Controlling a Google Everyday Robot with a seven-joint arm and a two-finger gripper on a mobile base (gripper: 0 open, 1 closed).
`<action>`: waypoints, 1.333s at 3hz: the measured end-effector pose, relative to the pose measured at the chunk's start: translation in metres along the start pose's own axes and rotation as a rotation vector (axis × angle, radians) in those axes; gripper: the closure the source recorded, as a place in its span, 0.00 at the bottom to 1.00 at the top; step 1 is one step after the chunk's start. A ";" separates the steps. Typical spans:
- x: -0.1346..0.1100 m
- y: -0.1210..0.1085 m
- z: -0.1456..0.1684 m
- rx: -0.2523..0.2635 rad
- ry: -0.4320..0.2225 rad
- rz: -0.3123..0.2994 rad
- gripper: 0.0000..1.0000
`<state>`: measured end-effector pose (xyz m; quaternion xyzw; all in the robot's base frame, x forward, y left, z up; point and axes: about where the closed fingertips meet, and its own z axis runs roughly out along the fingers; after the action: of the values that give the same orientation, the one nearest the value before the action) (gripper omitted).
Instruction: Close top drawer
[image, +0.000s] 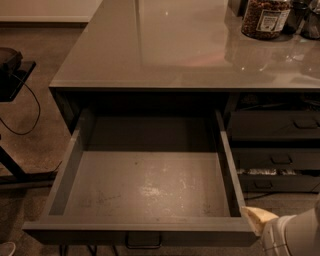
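The gripper (257, 218) is sitting at the front right corner of the top drawer (140, 223), with its pale tip just beside the end of the drawer's front. Whether it is spread or pressed together, I cannot tell, nor whether it is touching the drawer. Its white arm (295, 235) is reaching in from the right of that corner. The top drawer is standing pulled far out, showing its pale scuffed floor (150, 187), with a small dark handle (143, 241) at the middle of its front. Right of the drawer, slimmer grey drawers (275, 126) are sitting pushed in. Above the drawer a glossy grey countertop (165, 50) is carrying a jar (264, 19) at its far right. Left of the drawer, a black stand (12, 70) is trailing a cable (27, 115).
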<state>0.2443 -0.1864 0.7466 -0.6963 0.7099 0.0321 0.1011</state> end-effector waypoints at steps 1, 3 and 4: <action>0.008 0.018 0.018 -0.007 -0.066 0.064 0.19; 0.003 0.048 0.030 -0.019 -0.169 0.079 0.66; -0.003 0.054 0.047 -0.028 -0.231 0.085 0.89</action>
<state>0.1950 -0.1733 0.6959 -0.6585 0.7219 0.1262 0.1711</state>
